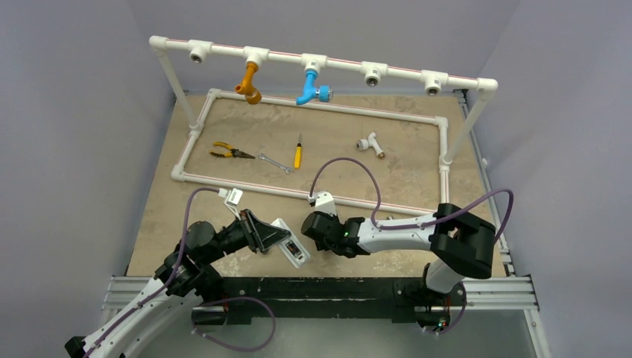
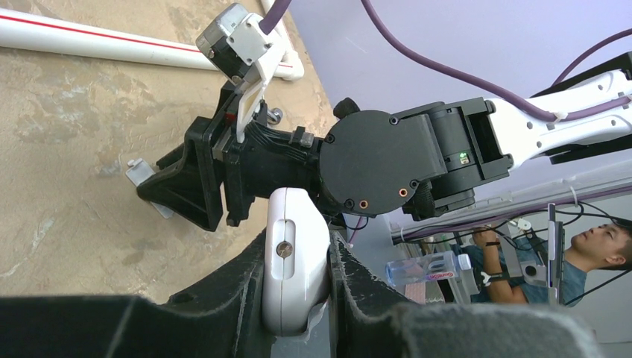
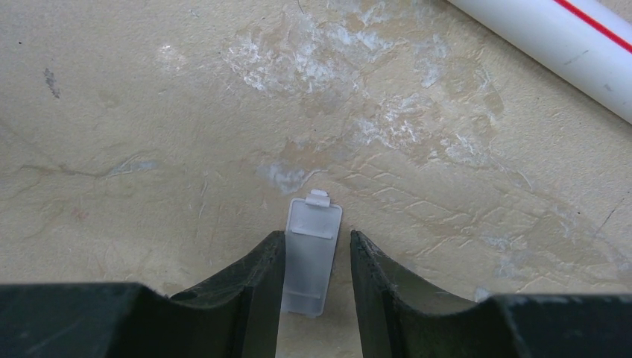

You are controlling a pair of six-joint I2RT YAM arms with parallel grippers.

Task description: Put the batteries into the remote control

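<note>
My left gripper (image 2: 296, 242) is shut on the remote control (image 2: 294, 253), a white handset clamped edge-on between both fingers and held off the table near the front edge. From above, the remote control (image 1: 292, 247) shows a dark recess on its upturned face. The batteries are visible in that recess. My right gripper (image 3: 318, 237) is open just right of the remote, low over the table. Its jaws straddle a small flat white cover (image 3: 313, 253) lying on the tabletop. The left finger (image 3: 261, 276) sits against the cover's edge, with a gap on the other side.
A white PVC pipe frame (image 1: 313, 195) lies on the table just behind both grippers, with a raised bar (image 1: 328, 66) carrying an orange and a blue tap. Inside the frame lie pliers (image 1: 227, 152), a wrench (image 1: 276, 163), a yellow-handled screwdriver (image 1: 298, 153) and a pipe tee (image 1: 370, 143).
</note>
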